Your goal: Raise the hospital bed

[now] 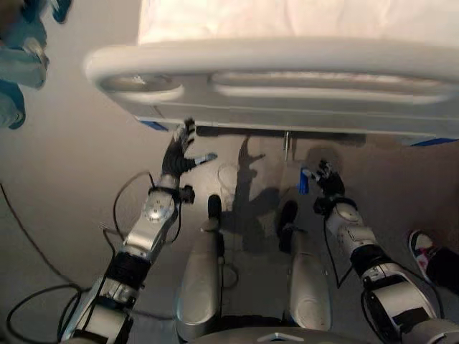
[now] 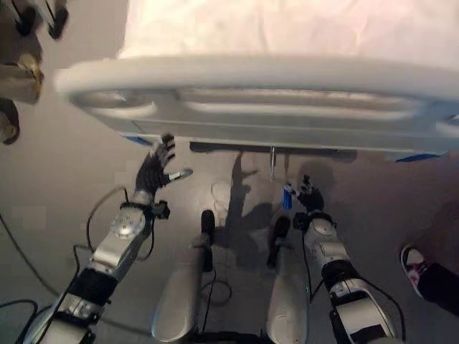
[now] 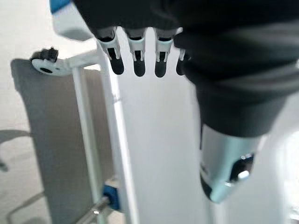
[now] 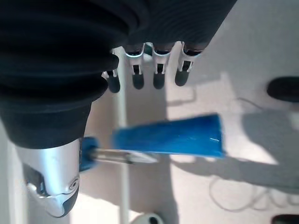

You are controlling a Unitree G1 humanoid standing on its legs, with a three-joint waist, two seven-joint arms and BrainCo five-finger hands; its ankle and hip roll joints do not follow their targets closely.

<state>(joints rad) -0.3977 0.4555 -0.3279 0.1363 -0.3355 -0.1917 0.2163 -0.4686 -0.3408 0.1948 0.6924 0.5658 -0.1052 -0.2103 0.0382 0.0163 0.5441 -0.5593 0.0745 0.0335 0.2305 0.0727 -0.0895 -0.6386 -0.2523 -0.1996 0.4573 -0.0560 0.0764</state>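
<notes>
The hospital bed's grey-white footboard spans the top of the eye views, with the white mattress behind it. Below its middle a metal crank rod hangs down, ending in a blue crank handle. My right hand is right beside that handle; in the right wrist view the blue handle lies between the straight fingers and the thumb, which are not closed on it. My left hand is raised open under the footboard's left end, fingers straight, holding nothing.
A person in blue stands at the upper left. Another person's shoe rests on the floor at the right. The left wrist view shows the bed's white frame bars and a caster wheel.
</notes>
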